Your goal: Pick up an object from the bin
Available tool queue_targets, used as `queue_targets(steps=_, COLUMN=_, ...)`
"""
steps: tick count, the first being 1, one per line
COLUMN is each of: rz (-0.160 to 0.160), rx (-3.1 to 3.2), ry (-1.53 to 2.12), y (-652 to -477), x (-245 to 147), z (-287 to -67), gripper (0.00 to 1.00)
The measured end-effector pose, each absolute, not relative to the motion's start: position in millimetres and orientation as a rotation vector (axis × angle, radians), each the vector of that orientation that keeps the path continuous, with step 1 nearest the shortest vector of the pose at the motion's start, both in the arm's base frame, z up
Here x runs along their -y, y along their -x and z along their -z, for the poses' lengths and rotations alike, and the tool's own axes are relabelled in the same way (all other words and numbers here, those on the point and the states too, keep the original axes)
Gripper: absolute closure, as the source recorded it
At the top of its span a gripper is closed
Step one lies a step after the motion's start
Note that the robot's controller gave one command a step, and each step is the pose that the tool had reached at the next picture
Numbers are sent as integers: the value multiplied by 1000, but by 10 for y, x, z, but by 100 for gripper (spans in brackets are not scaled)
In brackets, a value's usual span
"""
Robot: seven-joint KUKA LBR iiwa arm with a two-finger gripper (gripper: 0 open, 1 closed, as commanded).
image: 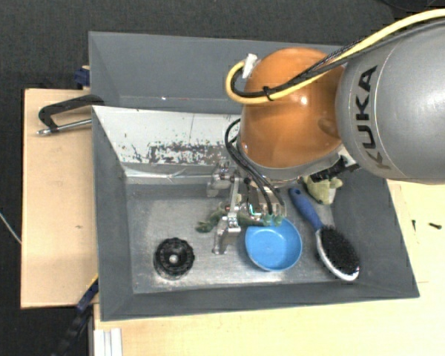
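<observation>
Our gripper (233,225) hangs low over the bin's (152,213) scuffed grey floor, beside a blue bowl (272,248); its spread we cannot tell.

free: bin (144,213) floor is open at left and back-left, up to the gripper (233,225) | blocked: black cap (173,256) front-left, near the front wall | blue bowl (273,247) front-centre, just beside the gripper | brush (334,249) right of the bowl, narrow gap between | orange cover (289,110) hangs over back-right
</observation>
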State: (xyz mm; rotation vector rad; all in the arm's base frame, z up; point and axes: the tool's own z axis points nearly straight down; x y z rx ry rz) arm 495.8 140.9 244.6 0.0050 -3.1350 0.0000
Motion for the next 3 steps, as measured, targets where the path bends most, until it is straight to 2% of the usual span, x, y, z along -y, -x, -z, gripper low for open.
queue_targets(steps=1, rz=1, rx=3100, ry=-486, y=-5116, x=-1489, z=-1775, gripper=0)
queue_targets(steps=2, rz=1, rx=2998, ry=-941, y=-5114, x=-1997, z=-715, gripper=0)
queue_targets(steps=3, rz=3, rx=3002, ry=-938, y=-5122, x=-1994, z=-735, gripper=100)
